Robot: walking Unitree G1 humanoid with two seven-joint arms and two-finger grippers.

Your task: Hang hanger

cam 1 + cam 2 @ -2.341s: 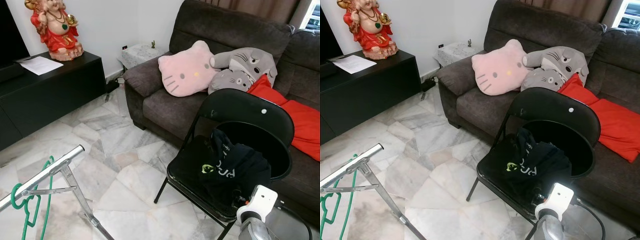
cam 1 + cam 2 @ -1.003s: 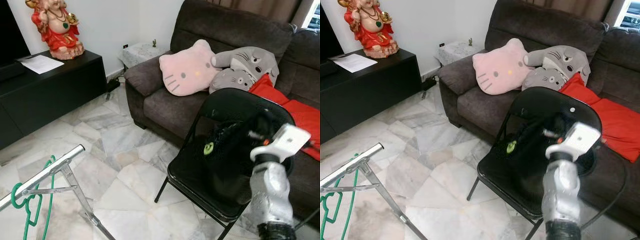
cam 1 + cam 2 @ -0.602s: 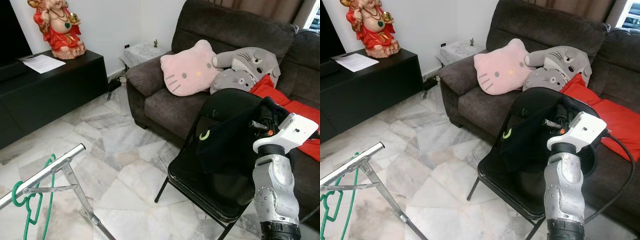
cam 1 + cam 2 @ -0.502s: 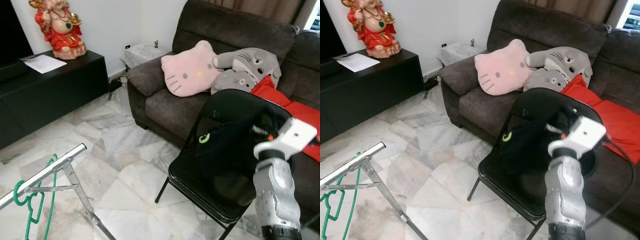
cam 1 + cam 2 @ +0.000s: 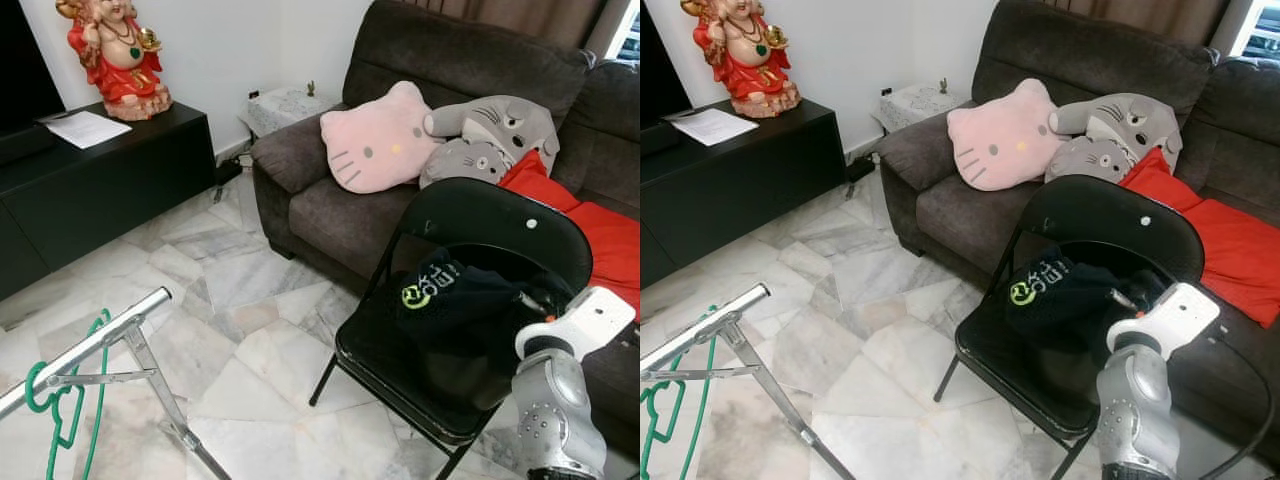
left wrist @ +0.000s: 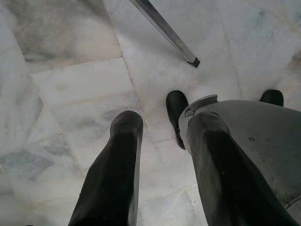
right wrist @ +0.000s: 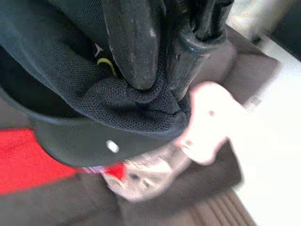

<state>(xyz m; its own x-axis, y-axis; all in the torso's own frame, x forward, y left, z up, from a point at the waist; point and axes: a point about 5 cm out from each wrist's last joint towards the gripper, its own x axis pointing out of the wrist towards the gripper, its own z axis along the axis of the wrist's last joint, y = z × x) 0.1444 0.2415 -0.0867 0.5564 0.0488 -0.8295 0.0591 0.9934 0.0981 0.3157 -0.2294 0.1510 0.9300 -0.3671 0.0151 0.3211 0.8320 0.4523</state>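
Note:
A black garment (image 5: 455, 300) with a green and white logo hangs bunched just above the seat of a black folding chair (image 5: 500, 215). My right gripper (image 5: 527, 300) is shut on its fabric from the chair's right side. In the right wrist view the fingers (image 7: 131, 47) pinch the dark mesh cloth (image 7: 94, 99). A green hanger (image 5: 60, 400) hangs on the silver rack rail (image 5: 95, 340) at the lower left. My left gripper (image 6: 164, 121) hangs open over the marble floor.
A dark sofa (image 5: 460, 60) with a pink cat pillow (image 5: 375, 135), grey plush pillows (image 5: 490, 135) and a red cushion (image 5: 590, 235) stands behind the chair. A black cabinet (image 5: 90, 190) with a red statue (image 5: 115, 55) lines the left wall. Marble floor (image 5: 250, 340) lies between rack and chair.
My right arm has come up, and the black garment it has lifted now hangs higher, close to the chair seat. The rack and green hanger stay put.

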